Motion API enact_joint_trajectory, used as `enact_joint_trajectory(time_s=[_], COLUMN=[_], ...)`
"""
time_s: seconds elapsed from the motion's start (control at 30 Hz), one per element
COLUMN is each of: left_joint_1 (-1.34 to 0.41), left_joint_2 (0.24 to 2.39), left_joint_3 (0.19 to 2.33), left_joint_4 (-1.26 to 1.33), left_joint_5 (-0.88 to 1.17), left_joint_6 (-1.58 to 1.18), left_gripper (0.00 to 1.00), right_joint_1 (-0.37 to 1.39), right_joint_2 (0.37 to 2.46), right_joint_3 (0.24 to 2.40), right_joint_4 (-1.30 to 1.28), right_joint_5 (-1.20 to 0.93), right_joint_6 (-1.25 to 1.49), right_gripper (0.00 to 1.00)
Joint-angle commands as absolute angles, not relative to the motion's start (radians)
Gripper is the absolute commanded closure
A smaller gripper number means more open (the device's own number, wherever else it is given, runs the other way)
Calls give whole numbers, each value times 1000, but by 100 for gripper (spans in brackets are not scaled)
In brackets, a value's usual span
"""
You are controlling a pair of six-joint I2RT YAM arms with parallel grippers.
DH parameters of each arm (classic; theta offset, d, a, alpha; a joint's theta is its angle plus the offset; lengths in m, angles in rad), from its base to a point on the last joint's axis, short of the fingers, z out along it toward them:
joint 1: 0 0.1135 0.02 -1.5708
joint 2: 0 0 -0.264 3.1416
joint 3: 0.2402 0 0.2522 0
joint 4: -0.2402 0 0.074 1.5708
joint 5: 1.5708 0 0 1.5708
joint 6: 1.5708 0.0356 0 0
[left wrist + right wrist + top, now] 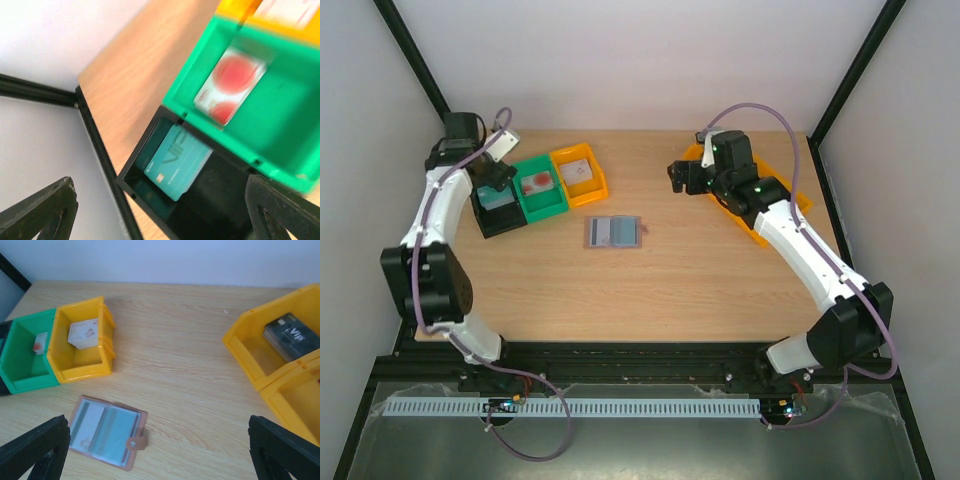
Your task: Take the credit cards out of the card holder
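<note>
The card holder (pixel 613 232) lies open mid-table, tan rim around light blue panels, also in the right wrist view (pixel 106 431). A teal card (pixel 179 161) leans inside the black bin (pixel 150 200). A whitish card with red spots (pixel 230 85) rests in the green bin (pixel 280 125). Another whitish card (pixel 84 333) sits in the small orange bin (pixel 80 362), and a dark grey card (pixel 292 337) in the right orange bin (pixel 245 347). My left gripper (pixel 498 182) hangs open over the black bin, holding nothing. My right gripper (pixel 678 178) is open above the table, right of the holder.
The black (pixel 498 215), green (pixel 542 190) and orange (pixel 580 176) bins stand in a row at the back left. Larger orange bins (pixel 760 228) sit under the right arm at the back right. A black frame post (pixel 95 145) runs along the table's left edge.
</note>
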State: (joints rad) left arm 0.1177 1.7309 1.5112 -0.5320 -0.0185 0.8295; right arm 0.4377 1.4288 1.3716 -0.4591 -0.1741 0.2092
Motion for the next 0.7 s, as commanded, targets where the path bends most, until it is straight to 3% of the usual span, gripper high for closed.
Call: enact_joint_trajectory(time_s=[0.0, 0.1, 0.3, 0.67], left_joint_1=[88, 12, -267, -285], left_joint_2=[1573, 1466, 1390, 1542], left_joint_3=[1442, 1267, 1101, 950], left_joint_4=[-647, -615, -519, -250], left_joint_5=[251, 401, 436, 450], left_joint_6=[574, 431, 247, -188], left_gripper=[7, 7, 6, 2], right_joint_1=[465, 528, 643, 696], right_joint_2=[1465, 1511, 1712, 1998], right_joint_3=[1323, 1291, 1291, 1388], right_joint_4=[-387, -325, -248, -218], right_joint_5=[-185, -152, -127, -13], right_joint_6=[332, 384, 449, 456], right_gripper=[6, 7, 10, 10])
